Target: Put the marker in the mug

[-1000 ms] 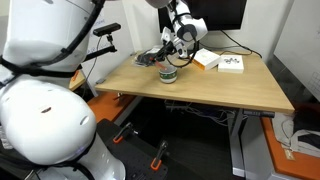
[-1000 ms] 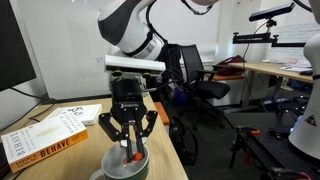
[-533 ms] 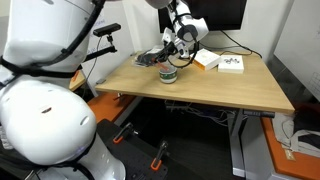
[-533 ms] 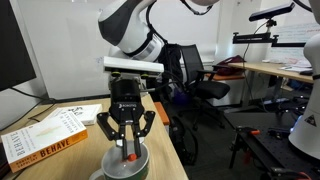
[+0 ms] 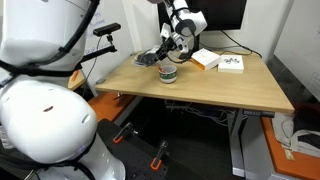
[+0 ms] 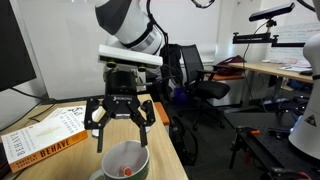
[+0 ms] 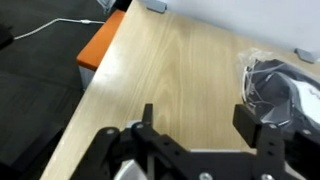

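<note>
At the left of an exterior view a book [image 6: 42,140] lies flat on the desk [image 6: 168,158], apart from the action. Just to its right stands the mug [image 6: 125,160], where the change has happened. Half a second ago the gripper [image 6: 124,135] was sunk to the mug's rim with the marker [image 6: 125,172] pinched upright between its fingers. Now it has risen clear of the rim with its jaws spread wide and nothing between them. The marker shows only as a small red-orange speck low inside the mug, so it appears to have been dropped in. On that evidence the task looks essentially done, with only the retreat left. The arm stands over the mug with the wrist steeply tilted and the fingers [image 6: 100,140] hanging symmetrically either side of the mug's opening, above it and touching nothing. In the wrist view the two finger pads frame bare wooden desk [image 7: 170,70], with a clear plastic bag with dark contents [image 7: 270,85] at the right edge. Neither the mug nor the marker can be made out with any certainty there. In the wider exterior view the gripper [image 5: 170,55] sits just above the mug [image 5: 169,76], near the desk's front edge.
</note>
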